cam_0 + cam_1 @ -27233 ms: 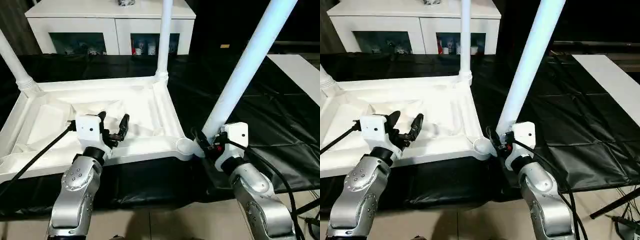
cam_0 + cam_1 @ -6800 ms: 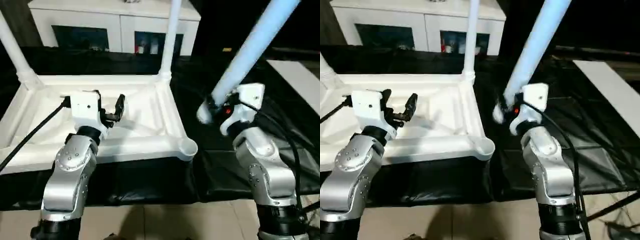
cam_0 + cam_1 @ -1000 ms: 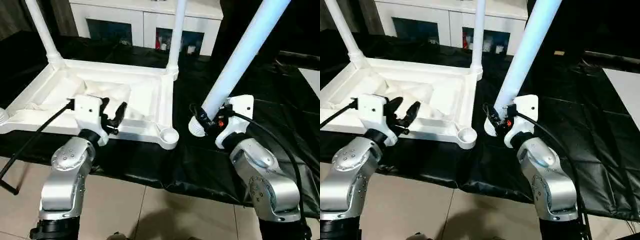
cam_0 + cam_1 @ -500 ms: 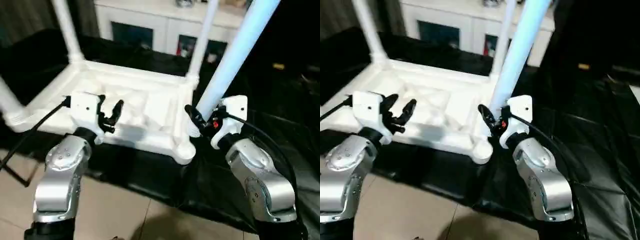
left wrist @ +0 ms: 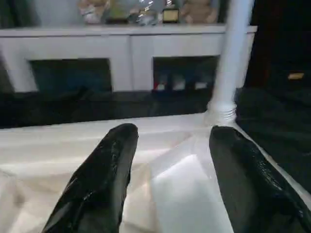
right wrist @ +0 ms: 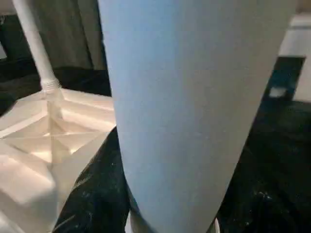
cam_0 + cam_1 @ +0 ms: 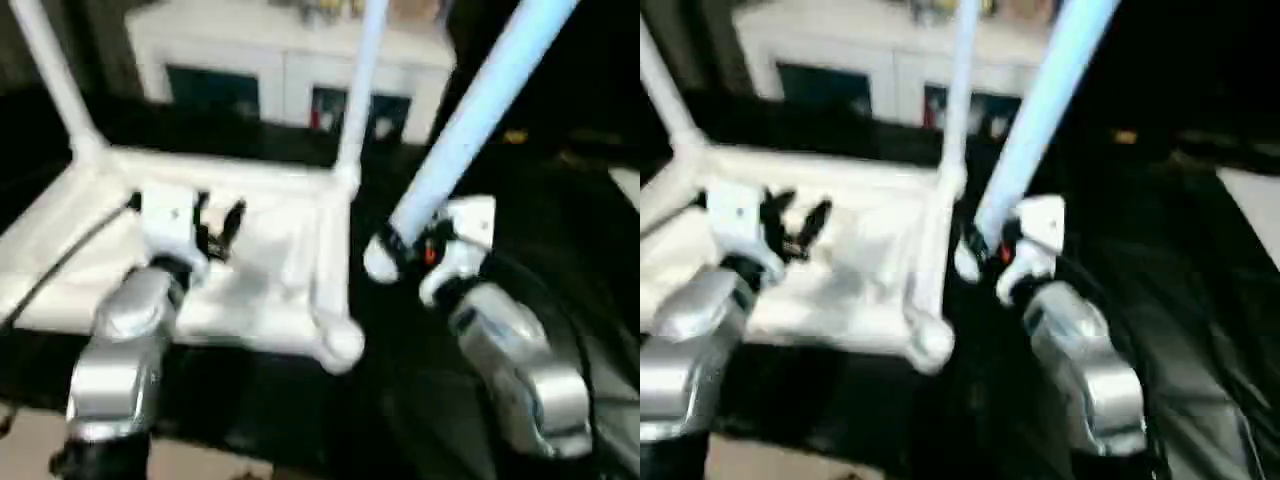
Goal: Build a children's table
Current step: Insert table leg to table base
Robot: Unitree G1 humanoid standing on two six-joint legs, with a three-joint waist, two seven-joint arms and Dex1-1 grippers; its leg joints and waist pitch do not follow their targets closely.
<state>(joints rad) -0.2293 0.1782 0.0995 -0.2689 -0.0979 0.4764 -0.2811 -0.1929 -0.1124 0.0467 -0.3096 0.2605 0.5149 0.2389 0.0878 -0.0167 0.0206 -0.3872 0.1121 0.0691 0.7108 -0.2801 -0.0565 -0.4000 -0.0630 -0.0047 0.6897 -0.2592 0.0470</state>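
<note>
No legible text or labels

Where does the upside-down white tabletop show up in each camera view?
Left eye view: tabletop centre-left, under the left gripper.
Right eye view: left half.
Left wrist view: behind the black fingers.
Right wrist view: beside the held leg.
Shared landmark: an upright leg at a tabletop corner.

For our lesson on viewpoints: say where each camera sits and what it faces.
Head stereo pair: on the head, facing forward and down at the upturned table top, over both silver forearms.
Left wrist: along the open left gripper toward the white cabinet.
Right wrist: along the right gripper clamping the loose leg.
All share the table top.
</note>
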